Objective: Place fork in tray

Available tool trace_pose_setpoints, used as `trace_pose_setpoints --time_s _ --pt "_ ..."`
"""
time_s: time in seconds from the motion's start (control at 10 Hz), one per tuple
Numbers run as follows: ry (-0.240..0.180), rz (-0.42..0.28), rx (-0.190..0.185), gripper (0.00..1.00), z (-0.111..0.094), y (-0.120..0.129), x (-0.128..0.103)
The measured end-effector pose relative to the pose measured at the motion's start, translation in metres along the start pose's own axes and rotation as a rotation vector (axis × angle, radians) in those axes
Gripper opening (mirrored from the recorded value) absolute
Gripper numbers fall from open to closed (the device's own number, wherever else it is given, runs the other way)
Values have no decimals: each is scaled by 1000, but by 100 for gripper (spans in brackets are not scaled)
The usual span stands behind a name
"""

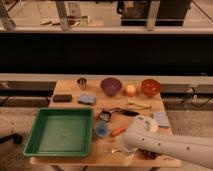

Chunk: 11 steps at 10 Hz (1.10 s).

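The fork (114,150) is small, thin and silvery. It lies on the wooden table near the front edge, right of the tray. The green tray (38,149) sits at the front left and holds nothing. My white arm comes in from the lower right. My gripper (128,153) is at its end, low over the table, just right of the fork and close to its right end. The arm hides most of the gripper.
At the back stand a metal cup (81,83), a purple bowl (111,86), a yellow ball (130,90) and an orange bowl (150,87). A blue sponge (86,99), black-handled utensil (123,112), yellowish-green utensil (138,105), blue cup (101,130) and carrot (118,131) lie mid-table.
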Motion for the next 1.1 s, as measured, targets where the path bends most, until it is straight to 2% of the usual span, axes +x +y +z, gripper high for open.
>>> trace_pose_setpoints --time_s 0.9,1.0,1.1 --pt "-11 -9 -4 80 10 -3 0" --pt "-12 -8 -1 79 10 -4 1" --pt "-13 -6 3 73 10 -4 3"
